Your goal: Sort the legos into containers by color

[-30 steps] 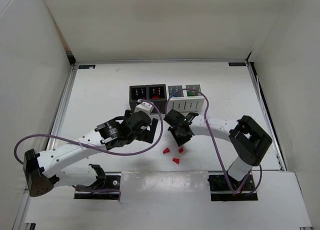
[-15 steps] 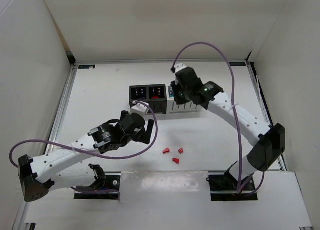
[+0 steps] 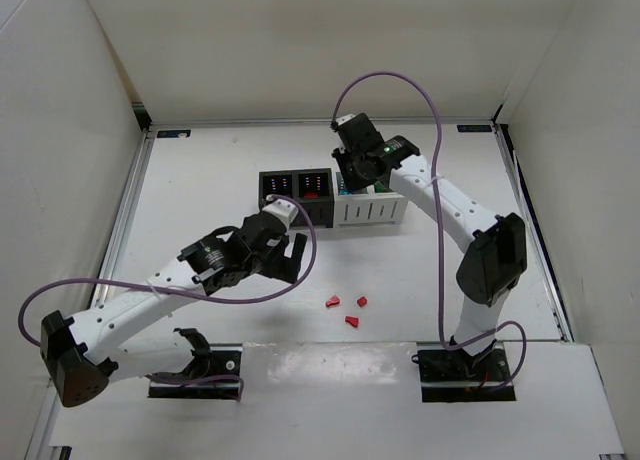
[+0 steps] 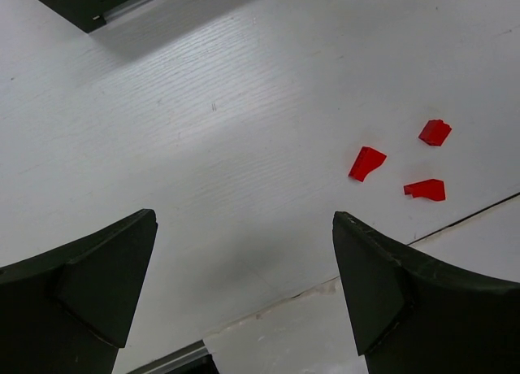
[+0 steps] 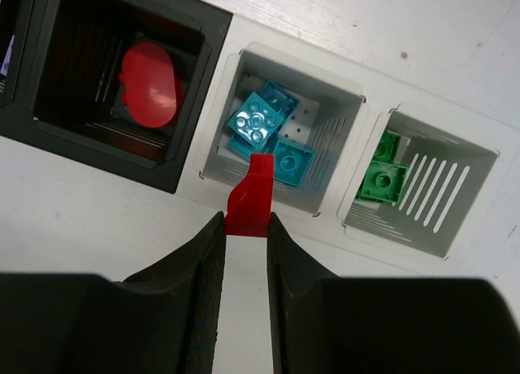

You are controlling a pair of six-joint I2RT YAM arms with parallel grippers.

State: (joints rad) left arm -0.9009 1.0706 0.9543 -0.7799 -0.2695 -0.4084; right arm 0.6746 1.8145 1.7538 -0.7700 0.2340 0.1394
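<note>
My right gripper point(image 5: 244, 228) is shut on a red lego point(image 5: 252, 197) and holds it above the row of containers point(image 3: 335, 198), over the front rim of the white bin with teal legos point(image 5: 268, 138). The black bin to its left holds a red piece point(image 5: 149, 84); the white bin to its right holds green legos point(image 5: 383, 175). Three red legos point(image 3: 345, 307) lie on the table in front of the bins, also in the left wrist view point(image 4: 367, 163). My left gripper point(image 4: 244, 260) is open and empty, well above the table to their left; it shows in the top view point(image 3: 285, 258).
The leftmost black bin point(image 3: 274, 188) shows purple inside. White walls close in the table on three sides. A seam and the lower front board point(image 4: 455, 252) run just below the loose red legos. Purple cables loop over both arms.
My right arm has lifted from beside the loose red legos and swung back over the bins with a red lego in its jaws. My left gripper has shifted slightly.
</note>
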